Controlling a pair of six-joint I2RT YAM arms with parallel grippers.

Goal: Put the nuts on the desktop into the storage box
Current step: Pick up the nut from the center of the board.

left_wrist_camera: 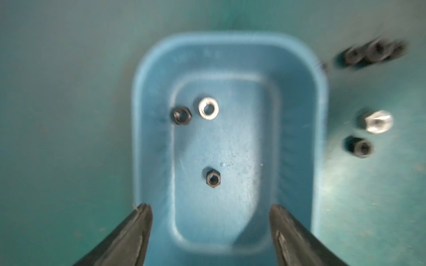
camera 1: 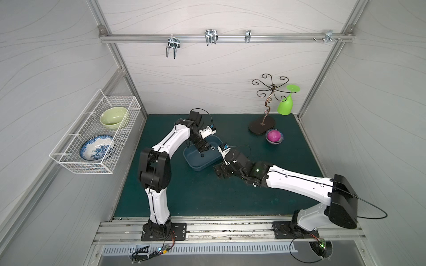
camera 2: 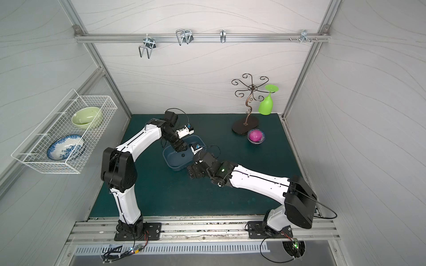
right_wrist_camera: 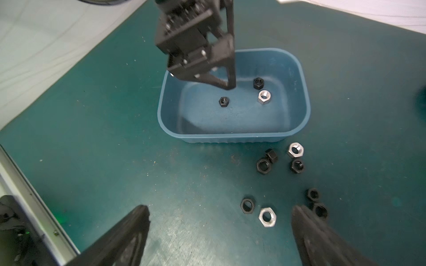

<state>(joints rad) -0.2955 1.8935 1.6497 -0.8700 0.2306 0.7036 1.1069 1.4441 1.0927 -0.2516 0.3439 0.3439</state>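
Left fingers (left_wrist_camera: 129,235) wide apart, empty, tips down over the storage box (left_wrist_camera: 299,138).

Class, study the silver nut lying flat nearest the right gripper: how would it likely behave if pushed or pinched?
The silver nut lies flat on the desktop, so a push would probably slide it, not roll it. It looks like solid shiny metal: likely rigid, dense, perhaps slippery. Its flat sides should suit the right gripper.
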